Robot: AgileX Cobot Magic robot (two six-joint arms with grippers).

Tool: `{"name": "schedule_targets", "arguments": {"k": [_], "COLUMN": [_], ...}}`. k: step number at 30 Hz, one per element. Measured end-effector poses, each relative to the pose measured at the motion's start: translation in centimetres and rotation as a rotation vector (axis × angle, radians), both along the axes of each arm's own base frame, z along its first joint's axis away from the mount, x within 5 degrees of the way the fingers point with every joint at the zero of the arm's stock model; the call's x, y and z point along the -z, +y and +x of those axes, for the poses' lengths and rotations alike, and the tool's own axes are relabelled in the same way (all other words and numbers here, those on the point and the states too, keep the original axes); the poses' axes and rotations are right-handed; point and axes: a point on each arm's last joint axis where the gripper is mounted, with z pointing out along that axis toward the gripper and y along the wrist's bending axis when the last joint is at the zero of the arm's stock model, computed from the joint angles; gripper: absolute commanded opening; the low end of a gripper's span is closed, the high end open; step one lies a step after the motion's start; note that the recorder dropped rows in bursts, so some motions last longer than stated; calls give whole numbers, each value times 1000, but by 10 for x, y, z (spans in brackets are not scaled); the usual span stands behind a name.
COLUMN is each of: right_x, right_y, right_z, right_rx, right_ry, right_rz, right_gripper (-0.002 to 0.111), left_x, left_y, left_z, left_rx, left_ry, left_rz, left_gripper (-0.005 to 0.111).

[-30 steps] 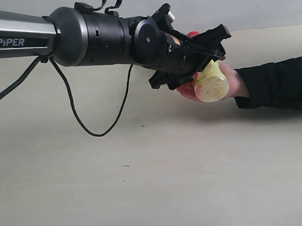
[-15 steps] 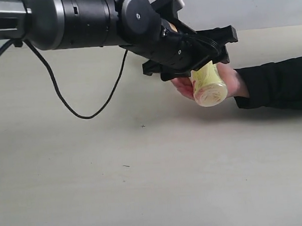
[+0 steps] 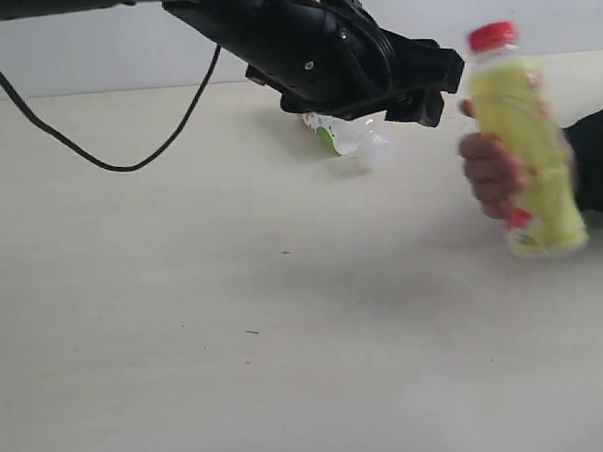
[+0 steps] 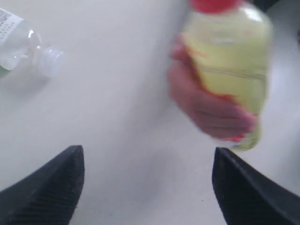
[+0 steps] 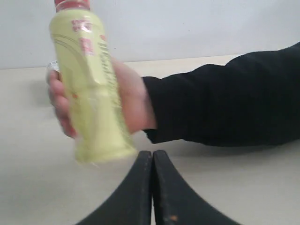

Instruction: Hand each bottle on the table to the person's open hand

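While the yellow bottle with the red cap stands upright in the person's hand, at the far right side of the table, my left gripper holds nothing and its jaws are wide apart. My right gripper has its jaws pressed together, with nothing between them. So I think that bottle is done, because the person has it now. Near my left gripper a clear bottle lies on its side on the table. It has a white cap and a bit of green on its label. I think that one comes next. It looks small and light, and its plastic looks thin, so a hard squeeze could dent it. It is round and smooth, so it could roll away or slip if I bump it. I would take hold across the middle of its body, on the label, and not on the little cap. I cannot tell if there is water inside. No other bottles show from here.
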Motion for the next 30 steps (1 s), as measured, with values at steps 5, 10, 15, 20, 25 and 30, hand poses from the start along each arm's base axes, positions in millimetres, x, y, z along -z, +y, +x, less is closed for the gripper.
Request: {"name": "schedule_targets", "arguments": {"k": [5,10,15,20,25,30], "right_x": [0,0,0,0,0,0], "right_y": [0,0,0,0,0,0], "right_z": [0,0,0,0,0,0], "right_rx": [0,0,0,0,0,0], "right_ry": [0,0,0,0,0,0], "right_rz": [0,0,0,0,0,0], "right_gripper": [0,0,0,0,0,0], "left_x": [-10,-5,9,21,35,33], "left_y": [17,41,58,67,83,109], "left_z": [-8,-17,-22,-21,-35,-61], "left_rx": [34,19,-21,-58,-58,-85], "left_ry": [-75,-129,-149,-167,-193,-238], "left_rz": [84,197,292,359,349,246], "left_gripper": [72,72,72,70,42,10]}}
